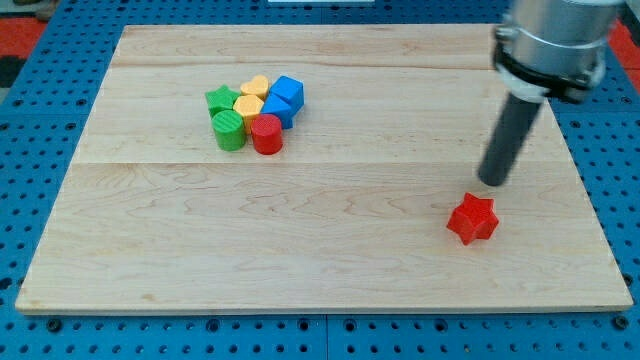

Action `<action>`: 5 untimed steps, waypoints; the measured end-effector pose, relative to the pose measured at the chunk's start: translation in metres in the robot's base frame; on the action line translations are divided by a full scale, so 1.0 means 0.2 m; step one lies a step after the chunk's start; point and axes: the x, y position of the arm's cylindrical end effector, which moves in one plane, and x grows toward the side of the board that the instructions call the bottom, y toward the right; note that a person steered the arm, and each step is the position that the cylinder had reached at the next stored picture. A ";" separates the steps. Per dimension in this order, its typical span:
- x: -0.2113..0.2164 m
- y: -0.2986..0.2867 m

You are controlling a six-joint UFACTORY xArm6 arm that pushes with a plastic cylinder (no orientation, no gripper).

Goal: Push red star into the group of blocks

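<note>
The red star (472, 219) sits alone toward the view's lower right of the wooden board (330, 260), well apart from the group of blocks at the view's upper left. My tip (493, 181), a bare rod holding nothing, stands just beside the star, above and slightly right of it, apparently not touching.

To push well, I judge the tip should settle on the star's right side, slightly low, directly opposite the group, then drive through its centre so it does not spin off.

The star is a chunky, bright red piece with blunt points. The group holds 7 blocks: green star (221, 99), green cylinder (229, 130), red cylinder (266, 134), yellow heart (255, 86), yellow hexagon (249, 107), and 2 blue blocks (284, 98).
</note>
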 end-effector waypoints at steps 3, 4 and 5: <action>0.24 0.16; 0.28 0.11; 0.29 0.03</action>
